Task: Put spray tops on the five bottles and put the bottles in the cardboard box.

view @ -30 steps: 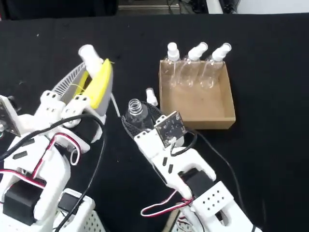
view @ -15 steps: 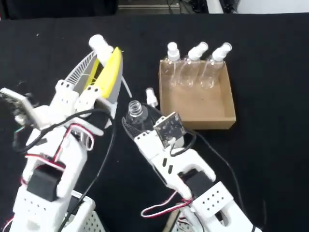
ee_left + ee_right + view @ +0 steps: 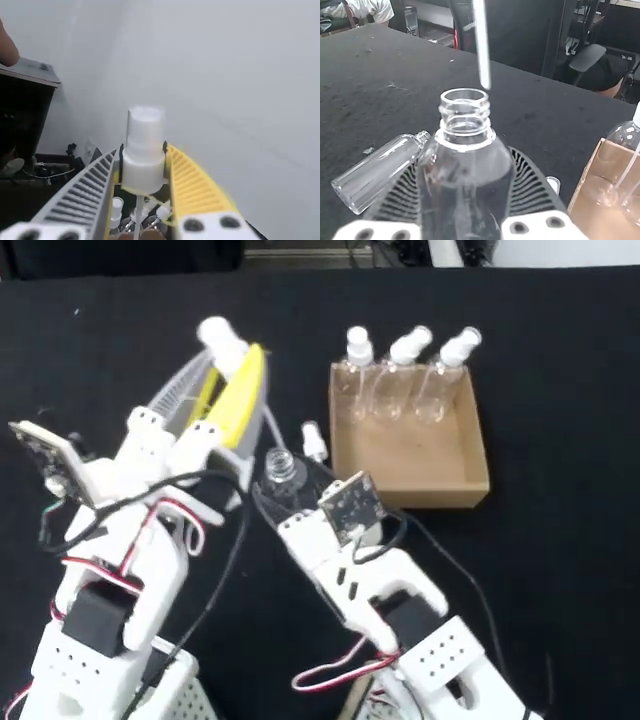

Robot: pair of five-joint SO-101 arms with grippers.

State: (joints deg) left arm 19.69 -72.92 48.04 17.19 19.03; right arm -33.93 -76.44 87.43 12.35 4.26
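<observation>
High view — left gripper point(image 3: 232, 353) clamping spray top point(image 3: 217, 336), right gripper point(image 3: 286, 486) holding open bottle point(image 3: 280, 466), three capped bottles point(image 3: 391, 382) in cardboard box point(image 3: 412, 496).

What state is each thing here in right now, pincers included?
Left pincer, shut on spray top.
Right pincer, shut on held bottle.
Held bottle, upright, uncapped.
Lying bottle, on its side, uncapped.
Boxed bottles, three, capped.
Loose spray top, on the table beside the box.
Cardboard box, open.
</observation>
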